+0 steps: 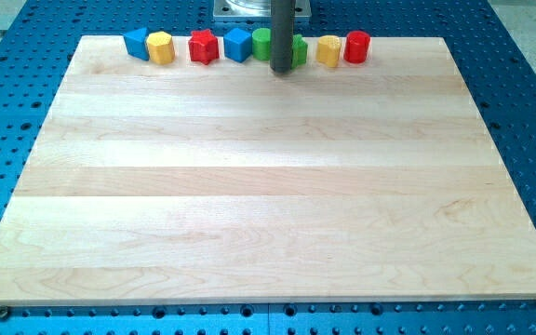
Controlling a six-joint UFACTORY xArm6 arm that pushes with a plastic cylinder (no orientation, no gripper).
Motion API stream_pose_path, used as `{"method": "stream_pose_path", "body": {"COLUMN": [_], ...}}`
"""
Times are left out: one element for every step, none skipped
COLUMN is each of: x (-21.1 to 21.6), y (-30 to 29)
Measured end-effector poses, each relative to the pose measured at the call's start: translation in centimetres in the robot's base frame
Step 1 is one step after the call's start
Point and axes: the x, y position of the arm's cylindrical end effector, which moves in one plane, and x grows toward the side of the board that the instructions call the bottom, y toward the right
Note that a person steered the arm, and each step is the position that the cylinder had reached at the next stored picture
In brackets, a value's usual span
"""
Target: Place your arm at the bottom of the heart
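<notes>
Several small blocks stand in a row along the top edge of the wooden board [268,186]. From the view's left they are a blue triangle [137,42], a yellow block [160,46], a red star [203,46], a blue cube [238,44], a green round block [261,43], a green block [300,50] partly hidden behind my rod, a yellow block that looks heart-shaped [328,50], and a red cylinder [356,46]. My tip [281,71] rests between the two green blocks, just below the row. It is left of the yellow heart-like block and apart from it.
The board lies on a blue perforated table [529,112]. A grey metal mount [235,9] sits just beyond the board's top edge, behind the rod.
</notes>
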Motion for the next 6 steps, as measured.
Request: {"method": "stream_pose_path", "body": {"x": [0.0,2.2,2.6,2.6,2.6,2.7], "y": [0.0,0.4,3.2,6.0,7.3,9.6]}}
